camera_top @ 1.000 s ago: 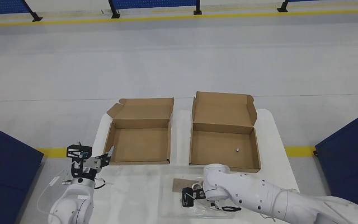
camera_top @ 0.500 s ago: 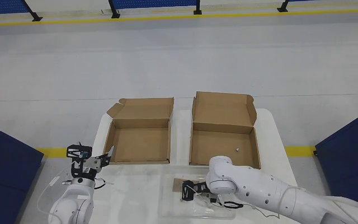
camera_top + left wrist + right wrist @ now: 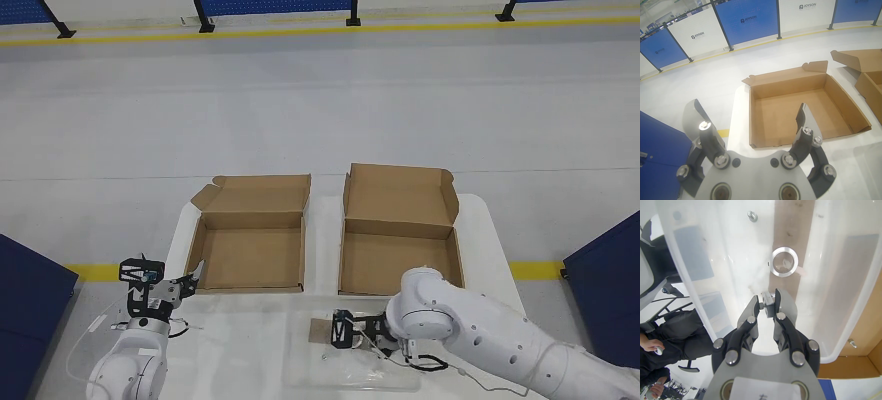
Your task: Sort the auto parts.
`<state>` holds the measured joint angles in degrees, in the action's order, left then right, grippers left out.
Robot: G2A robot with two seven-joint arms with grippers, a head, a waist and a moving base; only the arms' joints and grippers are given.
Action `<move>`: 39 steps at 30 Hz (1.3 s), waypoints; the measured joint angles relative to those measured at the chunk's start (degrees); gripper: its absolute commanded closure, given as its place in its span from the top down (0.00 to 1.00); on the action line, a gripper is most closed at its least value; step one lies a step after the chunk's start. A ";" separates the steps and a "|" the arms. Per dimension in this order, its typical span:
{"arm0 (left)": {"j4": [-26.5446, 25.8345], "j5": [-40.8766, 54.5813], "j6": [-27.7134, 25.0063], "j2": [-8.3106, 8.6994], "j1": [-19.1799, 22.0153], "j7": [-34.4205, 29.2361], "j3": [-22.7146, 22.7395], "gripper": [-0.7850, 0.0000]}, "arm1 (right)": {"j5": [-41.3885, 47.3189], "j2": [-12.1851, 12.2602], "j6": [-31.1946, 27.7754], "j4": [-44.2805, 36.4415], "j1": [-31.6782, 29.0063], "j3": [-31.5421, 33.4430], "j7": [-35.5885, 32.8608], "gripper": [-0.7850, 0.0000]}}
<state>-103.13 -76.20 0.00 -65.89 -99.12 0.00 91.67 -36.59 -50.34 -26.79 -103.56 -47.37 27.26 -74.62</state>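
Note:
My right gripper (image 3: 766,298) is shut on a small silver metal block (image 3: 769,307), held over the clear plastic tray (image 3: 688,275). A metal ring (image 3: 785,262) lies on the tray floor just beyond the fingertips, and a small eye bolt (image 3: 752,216) lies farther on. In the top view the right gripper (image 3: 342,330) is over the tray (image 3: 350,372) at the table's front. My left gripper (image 3: 749,104) stands open with nothing in it at the table's left front corner, before the left cardboard box (image 3: 800,117).
Two open cardboard boxes, left (image 3: 250,258) and right (image 3: 400,262), sit side by side behind the tray. A small bolt (image 3: 852,343) lies in the right box. A brown strip (image 3: 791,228) lies under the tray. Blue panels flank the table.
The right arm has swung to the right and its gripper has risen a little, still over the tray. The left arm has not moved.

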 measured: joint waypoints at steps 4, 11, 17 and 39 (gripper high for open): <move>0.00 0.00 0.00 0.00 0.00 0.00 0.00 1.00 | 1.20 0.51 -0.55 -0.31 -0.61 1.09 0.82 0.00; 0.00 0.00 0.00 0.00 0.00 0.00 0.00 1.00 | 1.13 0.48 -0.51 -0.29 -0.58 1.04 0.77 0.00; 0.00 0.00 0.00 0.00 0.00 0.00 0.00 1.00 | 9.17 1.40 -5.07 3.96 -1.63 4.70 6.39 0.00; 0.00 0.00 0.00 0.00 0.00 0.00 0.00 1.00 | 43.58 10.49 -24.55 11.54 -2.54 5.08 21.70 0.00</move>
<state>-103.13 -76.20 0.00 -65.89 -99.12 0.00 91.67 6.99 -39.85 -51.34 -92.02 -49.91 32.34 -52.92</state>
